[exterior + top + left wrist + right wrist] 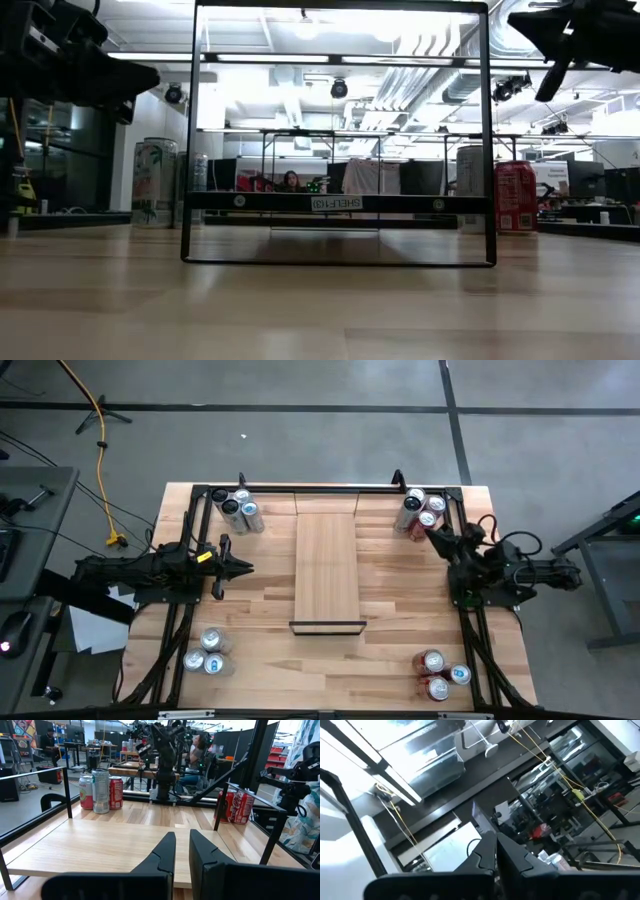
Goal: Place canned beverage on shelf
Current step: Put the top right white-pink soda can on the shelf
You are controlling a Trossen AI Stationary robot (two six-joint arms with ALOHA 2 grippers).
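The shelf (327,565) is a long pale wood panel in the table's middle, with a black bar at its near end. In the left wrist view the shelf (115,845) stands raised above the tabletop. Canned beverages stand upright in four clusters: far left (240,510), far right (420,512), near left (207,652) and near right (440,673). My left gripper (245,568) is shut and level at the shelf's left side, holding nothing (182,852). My right gripper (432,532) is shut by the far right cans, tipped upward toward the ceiling (496,851), also holding nothing.
A black rail frame (300,488) runs along the table's far edge and down both sides. In the low view a tall black frame (340,135) spans the middle, with cans behind it at left (155,180) and right (515,195). People sit in the room beyond the table.
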